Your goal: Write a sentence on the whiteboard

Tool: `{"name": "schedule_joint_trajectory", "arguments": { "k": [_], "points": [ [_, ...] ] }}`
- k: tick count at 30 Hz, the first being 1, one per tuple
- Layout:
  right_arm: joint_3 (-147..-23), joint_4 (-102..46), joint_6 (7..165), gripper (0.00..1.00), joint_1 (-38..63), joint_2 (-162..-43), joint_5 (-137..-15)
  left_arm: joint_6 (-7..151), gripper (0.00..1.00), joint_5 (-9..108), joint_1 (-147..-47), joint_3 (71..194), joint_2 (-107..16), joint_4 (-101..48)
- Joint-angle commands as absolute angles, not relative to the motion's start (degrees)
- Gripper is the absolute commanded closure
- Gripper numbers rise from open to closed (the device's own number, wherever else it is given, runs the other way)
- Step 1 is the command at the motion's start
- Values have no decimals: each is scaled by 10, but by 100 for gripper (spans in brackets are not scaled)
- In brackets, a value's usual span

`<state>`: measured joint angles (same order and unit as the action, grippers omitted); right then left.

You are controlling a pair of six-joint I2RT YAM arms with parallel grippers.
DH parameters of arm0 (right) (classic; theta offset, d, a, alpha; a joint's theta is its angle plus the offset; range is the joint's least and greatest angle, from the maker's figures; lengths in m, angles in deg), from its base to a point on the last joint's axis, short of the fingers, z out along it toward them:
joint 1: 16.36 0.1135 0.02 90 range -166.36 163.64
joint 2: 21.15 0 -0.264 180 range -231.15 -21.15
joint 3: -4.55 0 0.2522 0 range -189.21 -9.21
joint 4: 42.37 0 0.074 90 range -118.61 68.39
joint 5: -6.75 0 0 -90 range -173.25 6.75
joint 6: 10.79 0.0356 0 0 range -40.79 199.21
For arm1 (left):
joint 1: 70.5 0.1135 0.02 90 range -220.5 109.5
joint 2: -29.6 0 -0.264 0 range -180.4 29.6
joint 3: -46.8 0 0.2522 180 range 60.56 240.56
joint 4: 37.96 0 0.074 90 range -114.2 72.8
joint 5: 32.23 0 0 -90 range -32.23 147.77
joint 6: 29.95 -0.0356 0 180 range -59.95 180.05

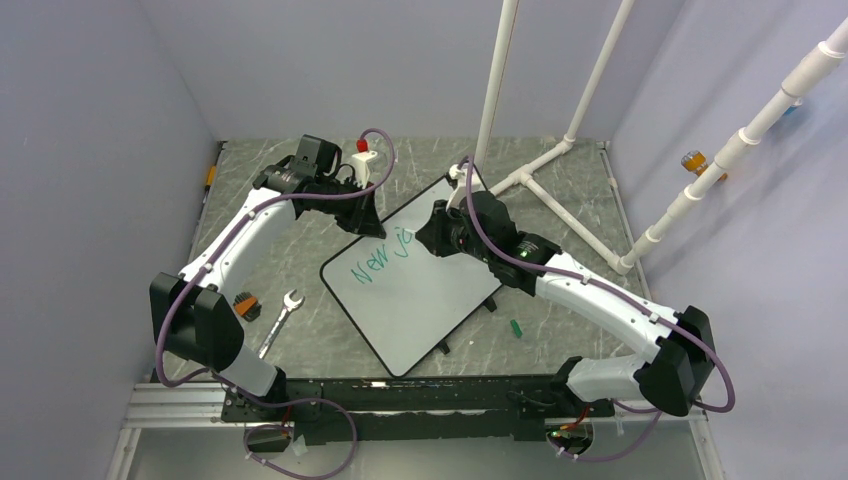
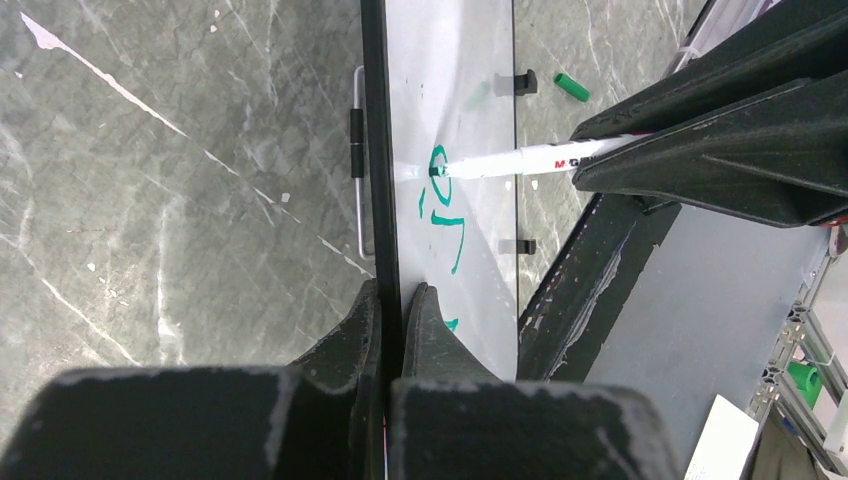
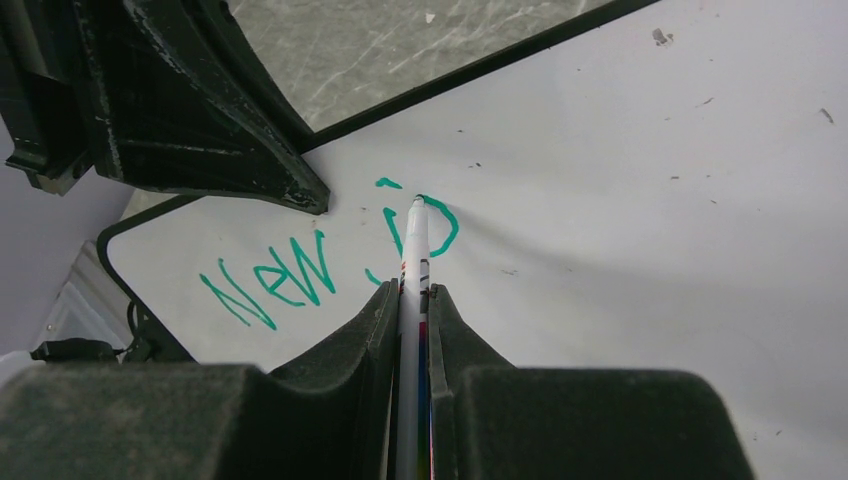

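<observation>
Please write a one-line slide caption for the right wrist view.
Right gripper holds a white marker, tip on the large white whiteboard where green handwritten lettering reads "New jo".

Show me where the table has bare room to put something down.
Bare table: between the wrench and the whiteboard, and between the pipe frame and the right wall. Crowded: the whiteboard's far-left edge, where the left pincer clamps its rim and the right pincer holds the marker.

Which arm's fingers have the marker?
The right arm's fingers clamp the white marker, tip on the whiteboard at the green lettering; the left arm's fingers only pinch the whiteboard's black rim.
</observation>
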<state>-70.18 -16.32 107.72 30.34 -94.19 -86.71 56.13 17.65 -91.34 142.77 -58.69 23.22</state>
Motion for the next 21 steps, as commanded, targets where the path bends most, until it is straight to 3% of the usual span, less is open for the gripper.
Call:
{"name": "schedule_joint_trajectory", "arguments": {
  "k": [1, 21],
  "points": [
    [-699, -191, 1072, 100, 303, -946, -851, 484, 100, 203, -933, 1424, -575, 212],
    [-691, -163, 1069, 100, 304, -892, -899, 484, 100, 205, -933, 1423, -571, 211]
  ]
}}
